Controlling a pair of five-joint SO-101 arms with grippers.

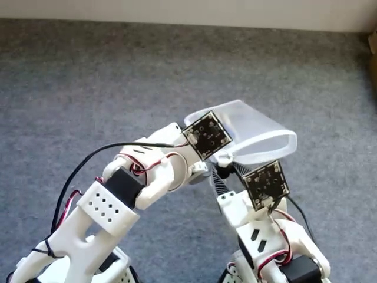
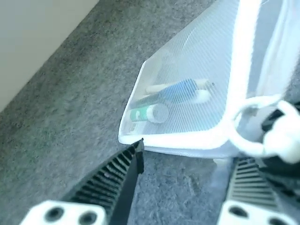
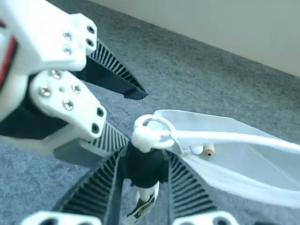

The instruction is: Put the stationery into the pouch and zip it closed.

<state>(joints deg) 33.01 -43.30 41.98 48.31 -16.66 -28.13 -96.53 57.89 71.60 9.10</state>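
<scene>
- Left wrist view shows the pouch (image 2: 187,84), a see-through white mesh bag, with the stationery already inside: a blue pen (image 2: 180,89) and a green-labelled tube (image 2: 150,113) lie side by side along its bottom
- The left fingers (image 2: 117,178) are spread wide and grip nothing; the pouch's near corner sits just beyond their tips
- The right fingers (image 3: 108,187) are clenched on what looks like the zip pull (image 3: 145,168), a dark tab topped by a white cord loop, at the pouch's near-left end
- High view puts the pouch right of centre on the grey carpet (image 1: 118,76), just beyond both wrists, with its mouth gaping
- Its long axis and zip appear to run from the pull at the near left out toward the far right
- It looks light, soft and floppy, so it will likely buckle when the zip is drawn; the free fingers would best pinch the fabric corner behind the pull while the tab travels along the zip line
</scene>
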